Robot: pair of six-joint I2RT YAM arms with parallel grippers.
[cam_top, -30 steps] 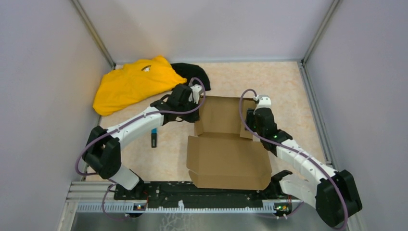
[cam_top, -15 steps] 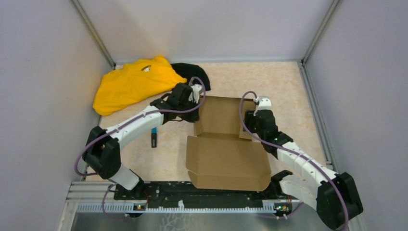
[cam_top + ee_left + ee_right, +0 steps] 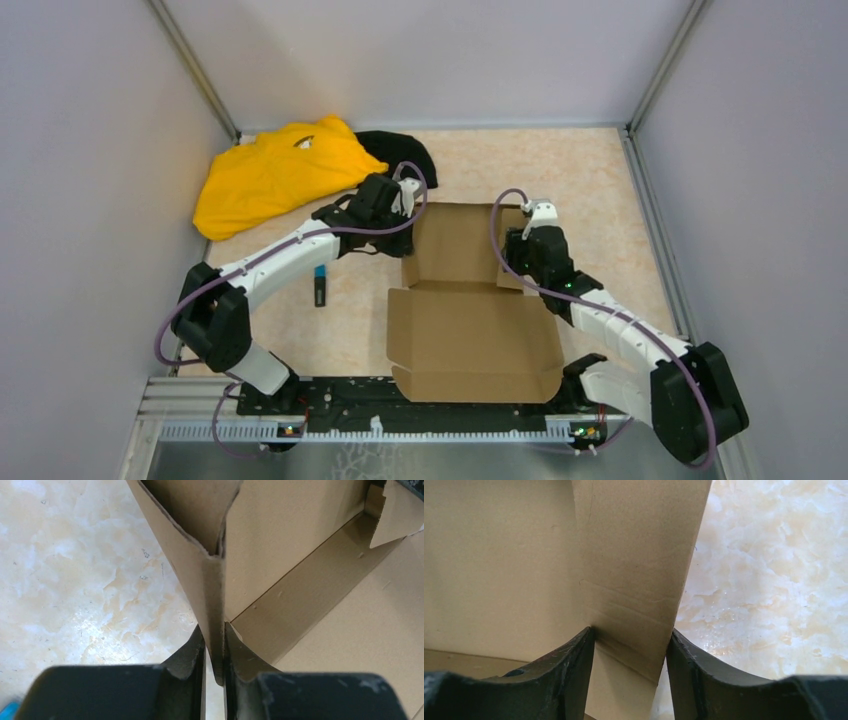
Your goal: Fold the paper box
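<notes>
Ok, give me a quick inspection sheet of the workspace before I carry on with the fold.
Surface: beige marbled table.
Job's things: paper box, part folded, far walls raised, near panel flat.
Clutter: yellow cloth and black cloth at far left; small dark item with blue end beside the left arm.
Grippers: left tool shut on the box's left wall; right tool open, fingers straddling the right wall.
Cables: purple cables loop along both arms; no snag seen.
Surroundings: grey walls, metal frame; nothing else seen.
</notes>
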